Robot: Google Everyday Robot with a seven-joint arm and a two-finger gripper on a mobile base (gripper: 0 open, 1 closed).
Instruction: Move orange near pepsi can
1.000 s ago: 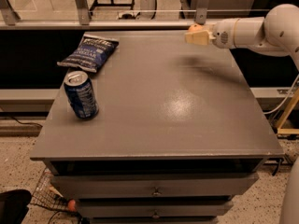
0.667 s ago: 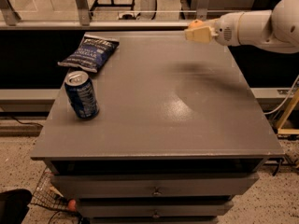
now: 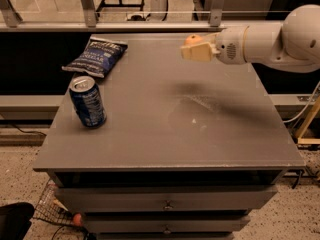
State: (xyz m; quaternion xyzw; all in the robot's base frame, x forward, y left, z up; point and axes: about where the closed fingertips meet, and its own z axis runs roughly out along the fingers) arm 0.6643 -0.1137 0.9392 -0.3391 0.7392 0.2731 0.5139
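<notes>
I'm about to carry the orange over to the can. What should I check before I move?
1. Orange held in the gripper, above the far right of the table: ok.
2. Can upright at front left: ok.
3. Bare table right of the can for the drop: ok.
4. Chip bag off the path, behind the can: ok.
5. Firmness of the grip: cannot tell.

Gray table (image 3: 165, 134) carries pepsi can (image 3: 88, 102), chip bag (image 3: 97, 56) just behind it; gripper (image 3: 197, 51) clasping orange (image 3: 192, 38) hangs well right of the can.
</notes>
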